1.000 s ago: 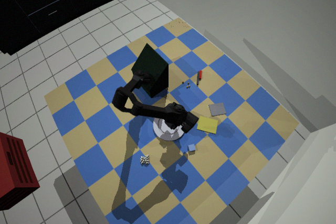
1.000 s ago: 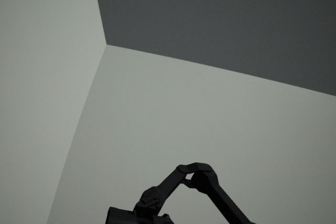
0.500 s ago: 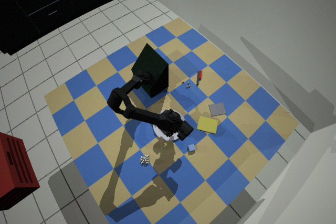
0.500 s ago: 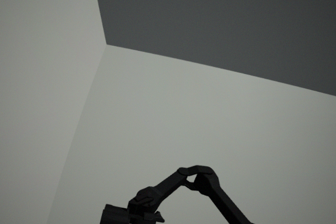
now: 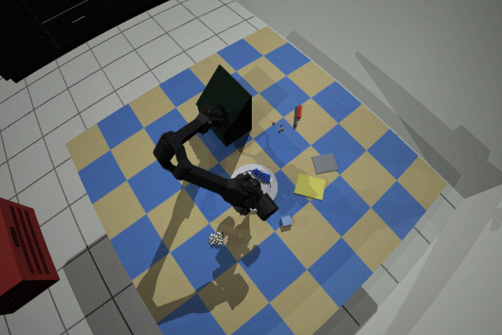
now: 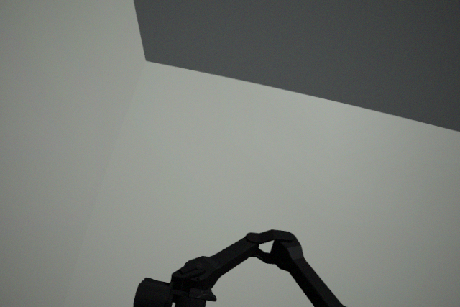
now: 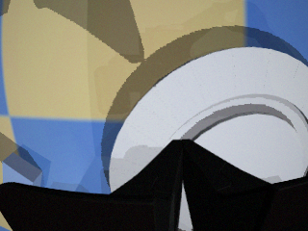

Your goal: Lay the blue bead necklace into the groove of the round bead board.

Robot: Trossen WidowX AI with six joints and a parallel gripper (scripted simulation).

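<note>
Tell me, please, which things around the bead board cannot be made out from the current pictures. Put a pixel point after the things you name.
- Near part of the round bead board point(image 5: 274, 191) point(image 7: 140, 115): top view, behind the arm.
- Gripper point(image 7: 180, 148) fingertips: top view, behind the arm's wrist; exterior view, cut off below.
- Small dark pieces point(image 5: 281, 129): top view, too small to identify.
- Blue bead necklace: wrist view, not visible.

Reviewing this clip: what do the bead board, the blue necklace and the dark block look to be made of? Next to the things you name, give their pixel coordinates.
Bead board point(image 5: 274, 188) point(image 7: 140, 115): probably matte plastic, evenly pale.
Blue necklace point(image 5: 260, 176): glass or plastic beads, unclear which; small round lumps.
Dark block point(image 5: 224, 96): perhaps painted wood or plastic, dull, flat-faced.
</note>
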